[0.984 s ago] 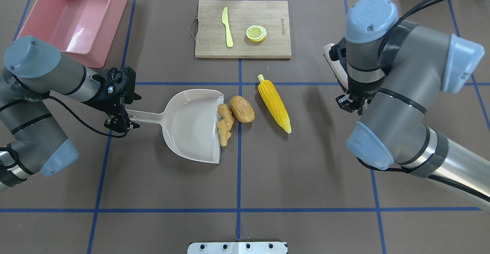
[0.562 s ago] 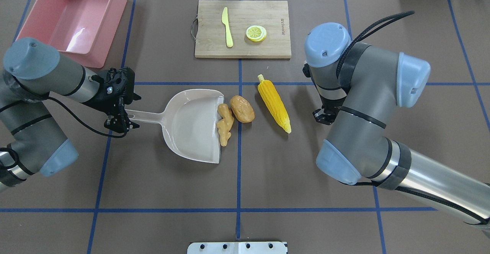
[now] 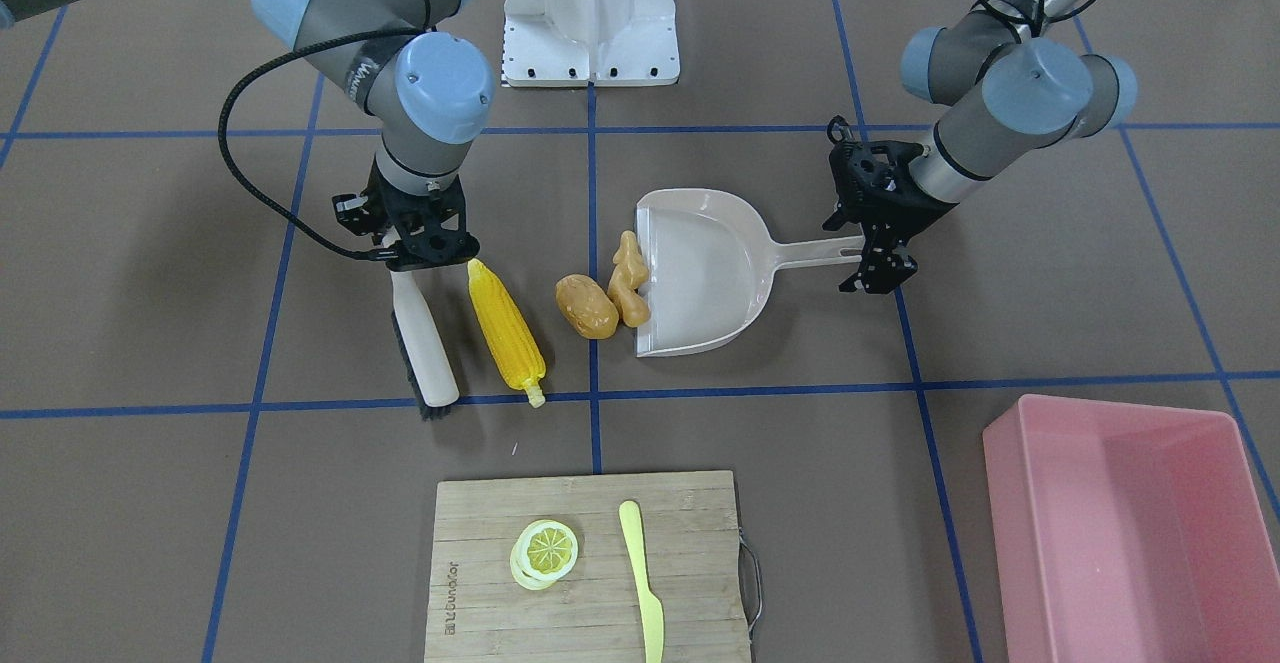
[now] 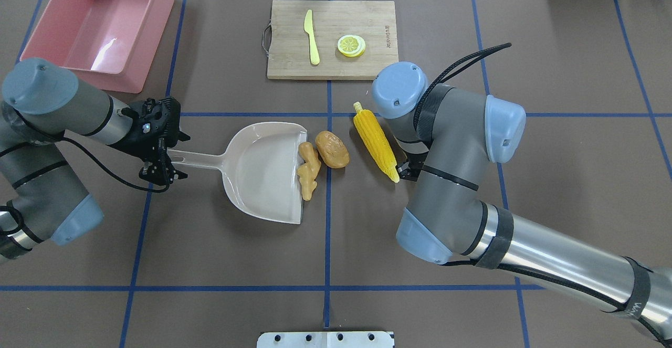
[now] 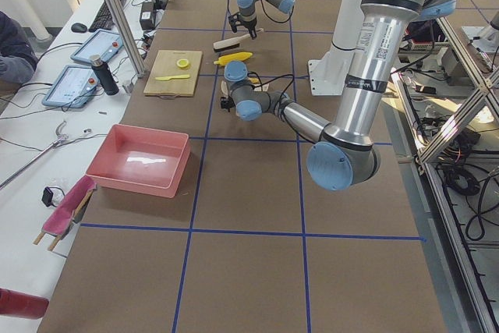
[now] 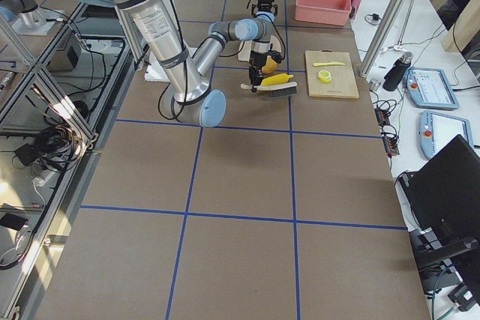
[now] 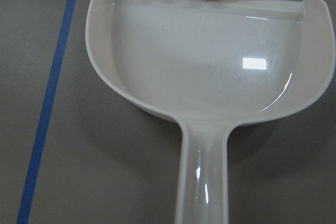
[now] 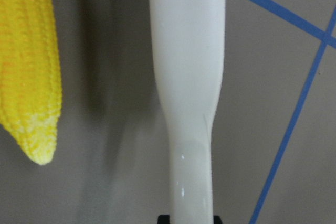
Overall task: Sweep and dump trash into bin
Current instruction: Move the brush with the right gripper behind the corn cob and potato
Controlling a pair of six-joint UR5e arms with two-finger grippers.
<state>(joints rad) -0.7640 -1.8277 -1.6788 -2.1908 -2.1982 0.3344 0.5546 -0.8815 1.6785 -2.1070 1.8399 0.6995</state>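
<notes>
1. Sweeping is, in my judgement, the step in hand. The right claw (image 3: 418,243) is closed on the white handle of the brush (image 3: 428,348), which is held low over the tabletop (image 3: 150,503).
2. The left claw (image 3: 878,268) grips the handle end of the beige dustpan (image 3: 715,273). The pan's open lip faces the right claw.
3. The corn cob (image 3: 508,335) lies just beside the brush, on the side toward the left claw. The potato (image 3: 586,307) and the ginger (image 3: 628,283) lie between the two claws, and the ginger touches the pan's lip. No trash is inside the pan yet.
4. The pink bin (image 3: 1100,418) stands well apart from the left claw, on the side away from the trash.
5. The next move probably calls for a low sideways push toward the left claw, with the pan held flat. The round corn may roll.
6. The cutting board (image 3: 600,513) has a burnt mark and the right arm has white letters. Both are too small to read.
</notes>
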